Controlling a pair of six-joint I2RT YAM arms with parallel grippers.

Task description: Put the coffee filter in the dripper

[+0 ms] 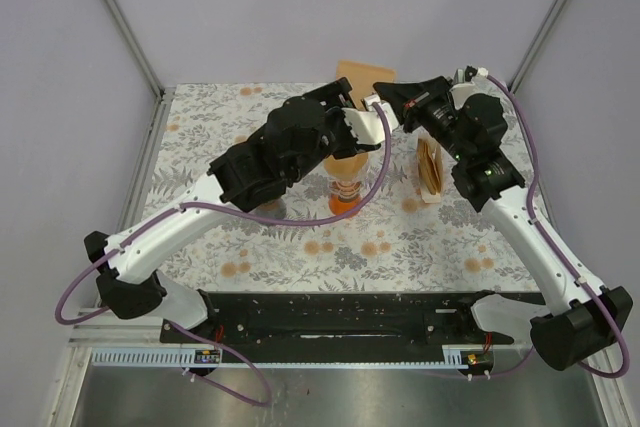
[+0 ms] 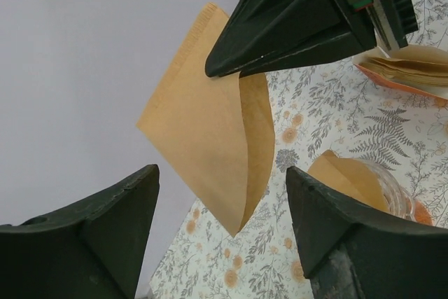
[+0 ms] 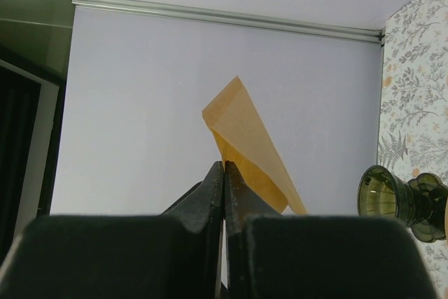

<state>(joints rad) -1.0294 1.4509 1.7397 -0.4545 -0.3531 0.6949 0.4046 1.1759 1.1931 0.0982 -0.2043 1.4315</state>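
Note:
My right gripper [image 1: 385, 95] is shut on the edge of a brown paper coffee filter [image 1: 360, 75] and holds it in the air over the table's far side. The filter hangs point down in the left wrist view [image 2: 210, 138] and shows past the shut jaws in the right wrist view [image 3: 248, 141]. My left gripper [image 1: 365, 132] is open and empty; the filter's tip hangs just beyond the gap between its jaws. The glass dripper [image 1: 345, 187] with an orange base stands under the left gripper. Brown paper [image 2: 343, 173] sits in its top.
A holder with a stack of brown filters [image 1: 430, 167] stands to the right of the dripper, also in the left wrist view [image 2: 413, 68]. The floral table cloth [image 1: 250, 247] covers the table. A metal frame and grey walls close the far side.

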